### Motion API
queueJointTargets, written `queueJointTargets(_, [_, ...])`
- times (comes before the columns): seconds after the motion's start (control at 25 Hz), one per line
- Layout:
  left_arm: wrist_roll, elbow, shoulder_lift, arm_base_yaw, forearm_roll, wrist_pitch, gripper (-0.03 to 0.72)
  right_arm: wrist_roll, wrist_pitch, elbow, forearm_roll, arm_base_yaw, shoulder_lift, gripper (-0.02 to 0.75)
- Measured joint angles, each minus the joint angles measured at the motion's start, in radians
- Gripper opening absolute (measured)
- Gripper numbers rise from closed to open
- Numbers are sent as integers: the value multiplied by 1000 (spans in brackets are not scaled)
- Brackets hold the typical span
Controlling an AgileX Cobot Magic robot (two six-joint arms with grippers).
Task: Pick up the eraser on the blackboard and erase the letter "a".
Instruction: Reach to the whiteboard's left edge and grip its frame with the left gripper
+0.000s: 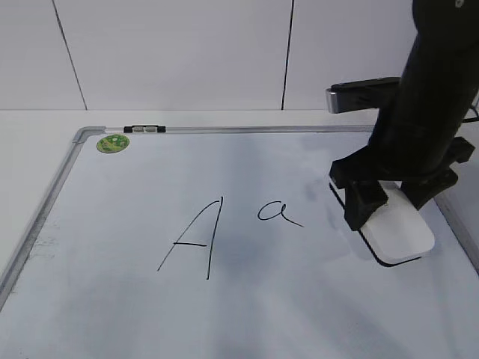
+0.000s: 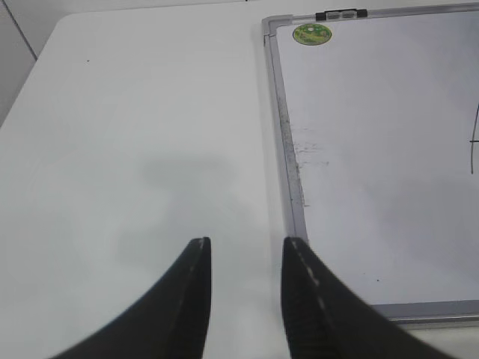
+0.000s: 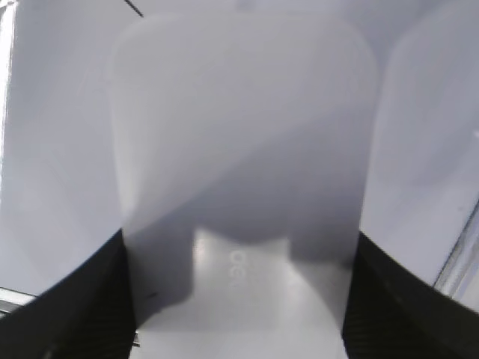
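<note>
**Gripping a light, slick block by its long sides**

Straddling the eraser (image 1: pixel 397 232), the right hand (image 1: pixel 395 200) stands over the right part of the blackboard (image 1: pixel 247 314), one dark finger at each long side of the white block. In the right wrist view the eraser (image 3: pixel 239 149) fills the gap between the fingers, whose inner edges meet its flanks, so the hand looks closed on it; whether the block has left the board surface cannot be told. The letter "a" (image 1: pixel 278 212) lies a little to the eraser's left, with the larger capital "A" (image 1: pixel 194 238) further left again.

The eraser reads as a stiff moulded shell with rounded corners and a thin black underside, probably light. Its smooth white top and sides look slippery, so a hold across the narrow width, low on the straight flanks and away from the curved corners, seems safest. Sideways wiping would tend to twist it in the grip, so keeping the dark face flat on the board matters more than squeezing hard. Nothing about it looks fragile.

The left hand (image 2: pixel 245 258) hovers over the bare counter (image 2: pixel 135 134) just beside the board's left frame, fingers apart and empty. A green sticker (image 1: pixel 113 143) and a small clip (image 1: pixel 144 129) sit at the far left corner.
</note>
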Motion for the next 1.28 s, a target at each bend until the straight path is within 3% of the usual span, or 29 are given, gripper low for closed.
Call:
queueJointTargets(0.28, [0,0,0,0,0,0,245,0,7,-12,-20,75,61,538])
queueJointTargets(0.8, [-16,0,24,0,-33,0,244,2,7,-17,-27,77,61,538])
queueJointTargets(1.28, [-17,-149,676,-52,-39,-146,244,4,7,-17,-30,77,61,538])
